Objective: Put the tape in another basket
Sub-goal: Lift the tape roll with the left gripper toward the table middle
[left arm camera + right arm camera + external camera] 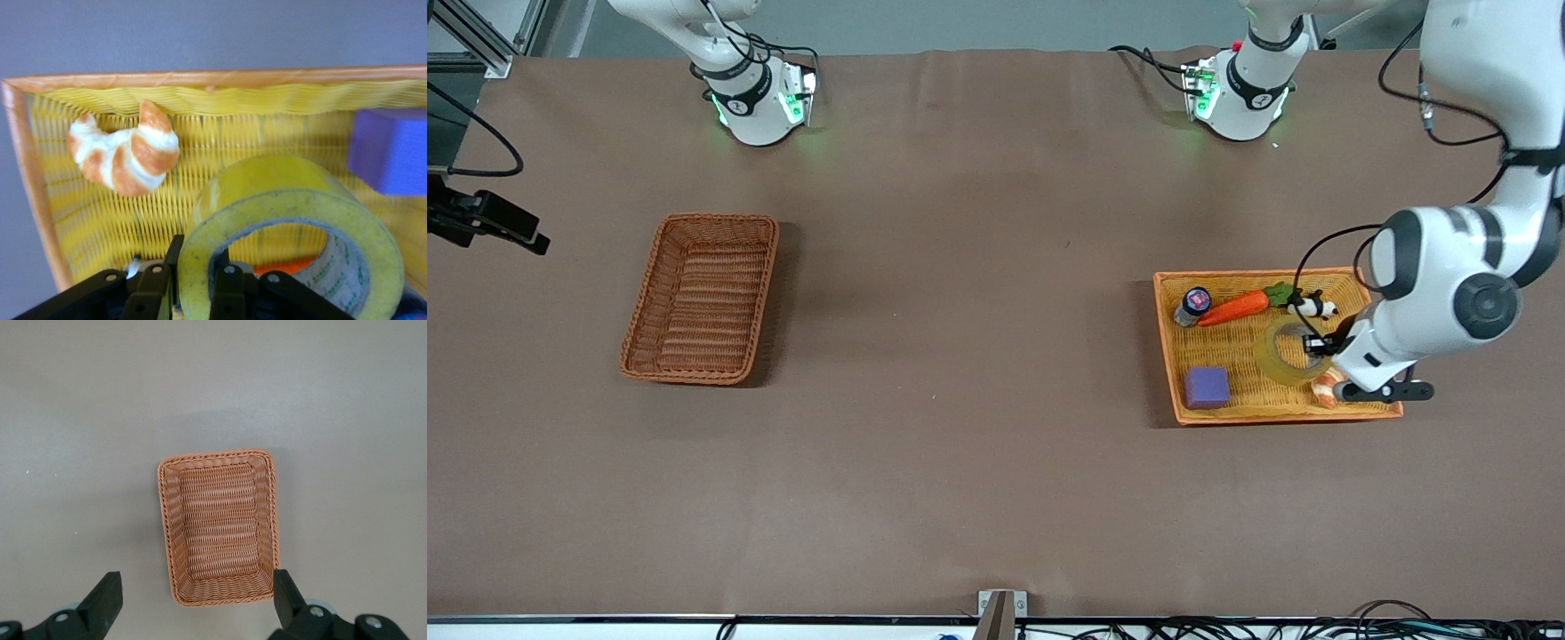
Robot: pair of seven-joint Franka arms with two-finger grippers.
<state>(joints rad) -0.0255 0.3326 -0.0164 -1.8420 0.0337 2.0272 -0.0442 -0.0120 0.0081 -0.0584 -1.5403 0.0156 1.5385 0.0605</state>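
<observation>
The left hand [1319, 344] is lifting the tape out of the bright orange-yellow woven tray [1352, 413] at the left arm's end of the tabletop [960, 444]. Its black fingers [227, 288] are pinching the wall of the tape [1286, 354], one finger inside the ring against the grey core and one outside it. In the front view the hand is sitting at about 3 o'clock on the roll. The tape is a glossy, translucent yellowish ring, tilted up on edge over the tray's ribbed weave.

In the tray are a glazed toy croissant [127, 155] beside the rim, a matte purple foam-like block [1207, 388] at about 8 o'clock from the tape, a smooth orange toy carrot [1234, 308] with green leaves, a small bottle with a dark cap [1193, 305], and a little black-and-white figure [1313, 307].

The darker reddish-brown wicker basket [701, 299], rectangular with rounded corners and raised sides, is lying toward the right arm's end of the tabletop, well apart from the tray. The right hand [193, 603] is hovering high over that basket with its dark fingers spread wide, gripping nothing.
</observation>
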